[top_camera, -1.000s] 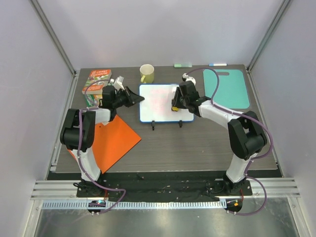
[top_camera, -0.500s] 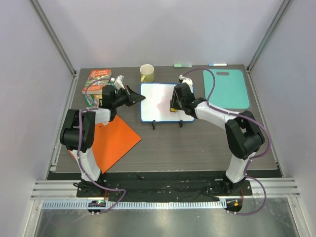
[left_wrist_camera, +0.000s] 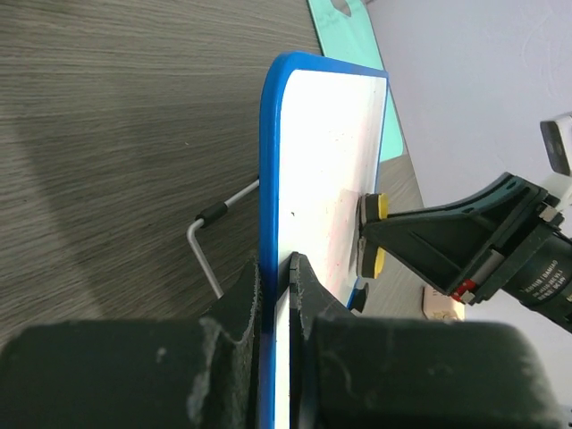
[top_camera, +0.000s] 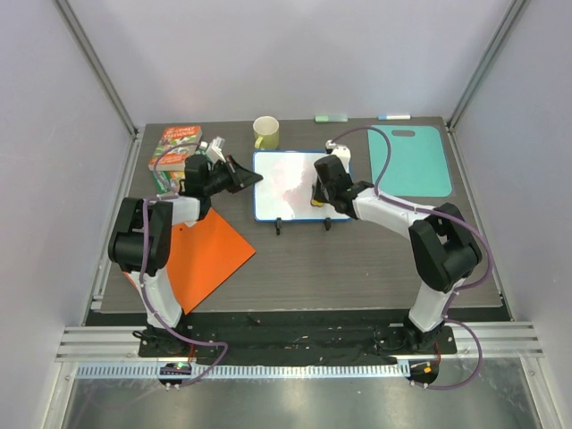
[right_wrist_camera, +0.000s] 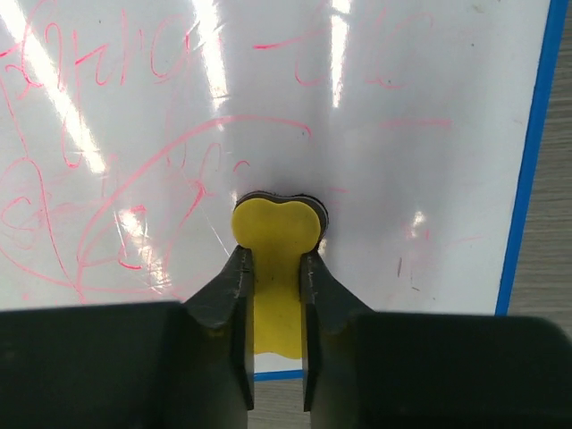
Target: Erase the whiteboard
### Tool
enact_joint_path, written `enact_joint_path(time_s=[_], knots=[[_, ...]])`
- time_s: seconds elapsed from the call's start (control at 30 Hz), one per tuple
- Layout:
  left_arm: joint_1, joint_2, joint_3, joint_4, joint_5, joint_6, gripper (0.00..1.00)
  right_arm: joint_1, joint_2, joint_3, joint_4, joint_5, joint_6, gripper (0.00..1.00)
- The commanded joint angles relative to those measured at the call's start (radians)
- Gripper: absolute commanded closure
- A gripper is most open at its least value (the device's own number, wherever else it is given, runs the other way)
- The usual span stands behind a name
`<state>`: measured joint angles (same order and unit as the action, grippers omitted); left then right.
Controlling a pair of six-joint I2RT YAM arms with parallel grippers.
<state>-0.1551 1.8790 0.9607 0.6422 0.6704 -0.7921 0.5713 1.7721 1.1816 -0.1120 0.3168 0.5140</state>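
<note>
On the dark wood-grain table [top_camera: 357, 268], the blue-framed white whiteboard [top_camera: 286, 186] sits mid-rear, a yellow ceramic mug [top_camera: 265, 133] behind it, a teal plastic cutting board [top_camera: 411, 161] to its right, an orange flat folder [top_camera: 207, 253] front-left.

No text can be read for certain. The whiteboard [right_wrist_camera: 402, 89] carries red handwriting, loose loops with no letter sure. The book [top_camera: 175, 147] at the far left corner of the tabletop has cover print too small to read — likewise the white-lettered label [left_wrist_camera: 542, 273] on the right gripper [left_wrist_camera: 369, 234].
</note>
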Motion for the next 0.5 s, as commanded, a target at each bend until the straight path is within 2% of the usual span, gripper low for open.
enact_joint_path(time_s=[0.0,0.23,0.37,0.47], knots=[[0.006,0.003,-0.019,-0.107,-0.124,0.119,1.0,0.021,-0.121,-0.033,0.0,0.021,-0.005,0.9],[0.005,0.005,-0.043,-0.102,-0.134,0.126,1.0,0.105,-0.218,-0.057,-0.159,-0.062,-0.049,0.91],[0.006,0.005,-0.051,-0.104,-0.135,0.129,1.0,0.154,-0.211,-0.111,-0.277,-0.094,-0.034,0.84],[0.005,0.002,-0.045,-0.113,-0.132,0.133,1.0,0.188,-0.185,-0.167,-0.305,-0.104,-0.011,0.81]])
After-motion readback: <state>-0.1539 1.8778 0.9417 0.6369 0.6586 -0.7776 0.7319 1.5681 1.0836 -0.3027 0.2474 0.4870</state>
